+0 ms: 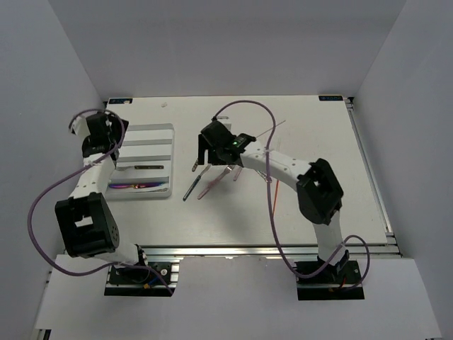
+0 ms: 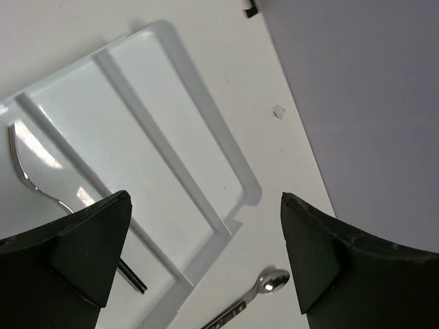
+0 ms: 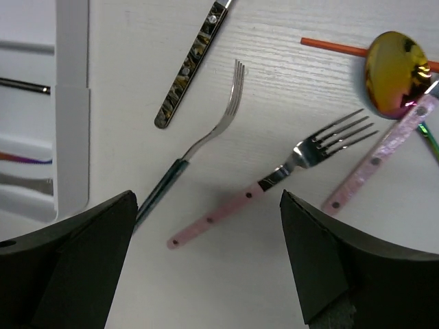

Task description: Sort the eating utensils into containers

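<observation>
The white cutlery tray [image 1: 157, 132] lies at the left. My left gripper [image 1: 117, 145] hangs over its left end, open and holding nothing [image 2: 206, 199]. Below it a silver fork [image 2: 27, 171] lies in one compartment, and a patterned-handled spoon [image 2: 271, 281] lies on the table just outside the tray. My right gripper [image 1: 207, 154] hovers open above loose utensils. A pink-handled fork [image 3: 274, 181] lies between its fingers [image 3: 206, 195], but it does not touch the fork. Around it are a green-handled fork [image 3: 199, 144], a gold-bowled spoon [image 3: 396, 72], a second pink handle [image 3: 384, 154] and an orange stick [image 3: 329, 45].
The tray's near compartments hold a dark-handled piece [image 1: 145, 167] and colourful pieces [image 1: 138, 186]. A thin red stick [image 1: 276, 195] and a clear stick [image 1: 265, 131] lie right of the pile. White walls enclose the table on three sides.
</observation>
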